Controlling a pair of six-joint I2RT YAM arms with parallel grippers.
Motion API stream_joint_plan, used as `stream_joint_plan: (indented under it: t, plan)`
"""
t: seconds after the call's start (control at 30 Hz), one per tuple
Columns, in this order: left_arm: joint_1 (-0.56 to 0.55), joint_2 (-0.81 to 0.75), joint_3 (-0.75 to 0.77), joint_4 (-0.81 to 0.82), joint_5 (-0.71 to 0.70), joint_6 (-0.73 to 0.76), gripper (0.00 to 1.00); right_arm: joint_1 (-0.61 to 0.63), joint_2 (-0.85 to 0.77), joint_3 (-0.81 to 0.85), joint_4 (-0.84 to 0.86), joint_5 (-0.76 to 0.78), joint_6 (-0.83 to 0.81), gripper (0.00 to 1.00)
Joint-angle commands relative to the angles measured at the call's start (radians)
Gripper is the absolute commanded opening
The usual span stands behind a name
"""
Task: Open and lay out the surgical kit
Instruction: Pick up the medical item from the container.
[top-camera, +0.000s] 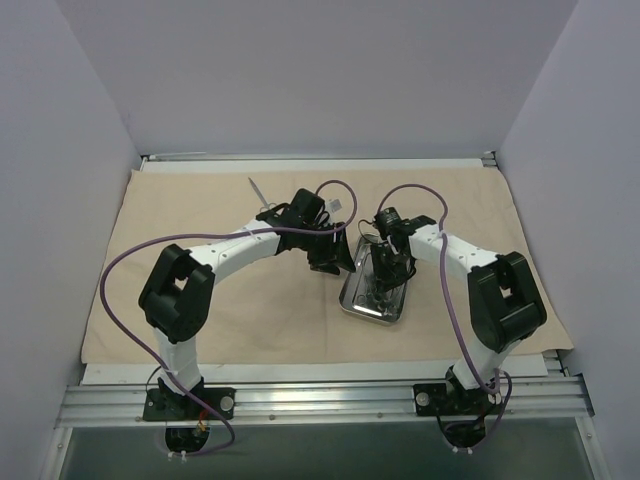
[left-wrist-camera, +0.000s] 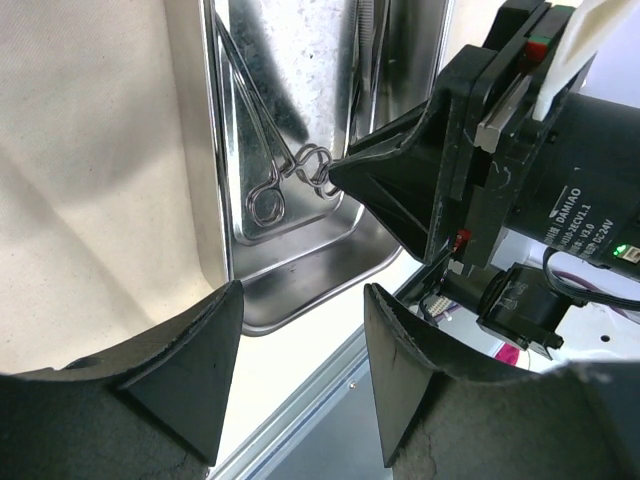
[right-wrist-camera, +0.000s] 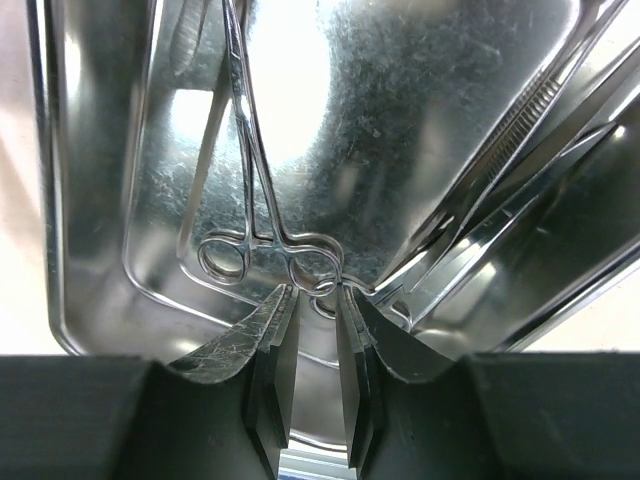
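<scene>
The beige cloth wrap (top-camera: 200, 200) lies spread flat over the table. The steel tray (top-camera: 350, 303) sits on it right of centre, and several ring-handled instruments lie in it. My right gripper (right-wrist-camera: 318, 295) is down inside the tray (right-wrist-camera: 90, 300). Its jaws are narrowly apart, and its tips straddle the ring handles of thin forceps (right-wrist-camera: 250, 150) lying flat. Longer instruments (right-wrist-camera: 520, 110) lean along the tray's right side. My left gripper (top-camera: 335, 258) hovers at the tray's left edge, open and holding nothing. One thin instrument (top-camera: 257, 190) lies on the cloth at the back left.
The left wrist view shows the tray's near corner (left-wrist-camera: 300, 290), the cloth (left-wrist-camera: 90, 150) beside it and the right gripper (left-wrist-camera: 335, 172) touching the rings. The table's metal front rail (top-camera: 320, 400) runs along the near edge. Grey walls (top-camera: 60, 150) close in both sides.
</scene>
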Motion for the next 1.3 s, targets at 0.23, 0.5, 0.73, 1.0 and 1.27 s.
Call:
stream_joint_plan:
  t: [0.23,0.5,0.73,1.0,1.27]
  plan:
    - [0.009,-0.033,0.018,0.034,0.029,-0.007,0.6,0.022,-0.016,-0.003,-0.045,0.06,0.002,0.23]
    - [0.02,-0.033,0.014,0.029,0.04,-0.002,0.6,0.025,0.012,-0.009,-0.035,0.067,0.003,0.23]
    - [0.028,-0.024,0.014,0.037,0.052,-0.005,0.6,0.031,0.024,-0.025,-0.027,0.066,0.002,0.23]
    - [0.034,-0.018,0.015,0.04,0.061,-0.005,0.6,0.034,0.055,-0.069,0.011,0.064,0.002,0.23]
    - [0.04,-0.016,0.023,0.038,0.071,-0.007,0.6,0.039,0.124,-0.091,0.071,0.07,-0.001,0.12]
